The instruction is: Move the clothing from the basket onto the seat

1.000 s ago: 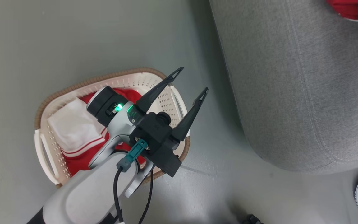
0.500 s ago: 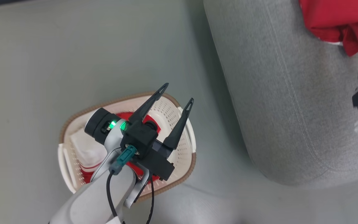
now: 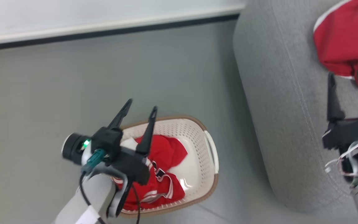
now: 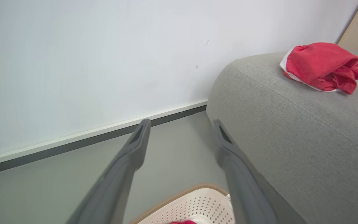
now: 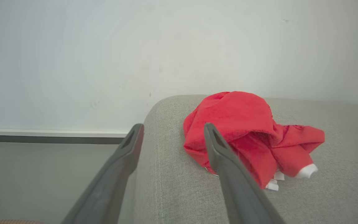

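- Left pincer [image 3: 142, 104]: spread wide, empty, above the basket [image 3: 197, 137], which stands on the floor [image 3: 73, 77] left of the seat [image 3: 278, 93].
- Right pincer [image 3: 345, 73]: spread wide, empty, near a red garment [image 3: 343, 43] on the seat.
- Other clothing [image 3: 163, 152]: inside the basket.

Bright, even, diffuse light; can't tell the source. No hard shadows, just a soft dark band on the floor [image 3: 225, 93] alongside the seat [image 3: 275, 93]. Wall [image 4: 89, 56] nearly washed out. Faint sheen inside the basket [image 3: 197, 146]. Head view smeared w/ motion blur, esp. the right gripper [image 3: 345, 74]. In the wrist view the left gripper [image 4: 180, 122] has soft, out-of-focus fingers [image 4: 126, 161].
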### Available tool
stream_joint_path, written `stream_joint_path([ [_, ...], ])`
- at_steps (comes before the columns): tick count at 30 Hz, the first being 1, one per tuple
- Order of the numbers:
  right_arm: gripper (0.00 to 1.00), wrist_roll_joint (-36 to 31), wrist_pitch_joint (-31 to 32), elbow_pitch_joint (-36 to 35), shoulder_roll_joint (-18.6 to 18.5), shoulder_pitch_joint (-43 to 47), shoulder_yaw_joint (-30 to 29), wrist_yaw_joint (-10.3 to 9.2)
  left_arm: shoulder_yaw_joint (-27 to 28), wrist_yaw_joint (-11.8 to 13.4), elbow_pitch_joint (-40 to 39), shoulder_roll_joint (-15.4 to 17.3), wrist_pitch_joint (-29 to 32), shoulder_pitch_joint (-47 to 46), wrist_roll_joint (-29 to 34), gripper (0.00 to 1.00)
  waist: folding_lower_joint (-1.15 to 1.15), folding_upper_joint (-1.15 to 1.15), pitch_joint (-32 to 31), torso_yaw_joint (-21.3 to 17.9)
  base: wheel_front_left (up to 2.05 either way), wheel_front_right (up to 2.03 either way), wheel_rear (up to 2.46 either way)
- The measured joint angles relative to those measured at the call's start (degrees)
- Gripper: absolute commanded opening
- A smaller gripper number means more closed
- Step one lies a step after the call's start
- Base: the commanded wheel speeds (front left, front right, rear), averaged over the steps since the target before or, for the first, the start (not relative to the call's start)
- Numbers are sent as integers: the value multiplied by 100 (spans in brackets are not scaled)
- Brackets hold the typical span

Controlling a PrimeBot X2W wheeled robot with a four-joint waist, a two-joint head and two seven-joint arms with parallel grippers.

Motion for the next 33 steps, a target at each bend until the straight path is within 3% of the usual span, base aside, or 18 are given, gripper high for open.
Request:
stream_joint_path([
  [15, 100, -79, 1, -849, 768, 1629, 403, -283, 847, 53, 198, 359, -2, 1328, -191, 100, 0, 0, -1183, 544, 0, 0, 0],
  [33, 100, -202, 1, -1775, 855, 3077, 424, -461, 1689, 58, -361, 345, -2, 2810, -68, 100, 0, 0, -2312, 544, 0, 0, 0],
])
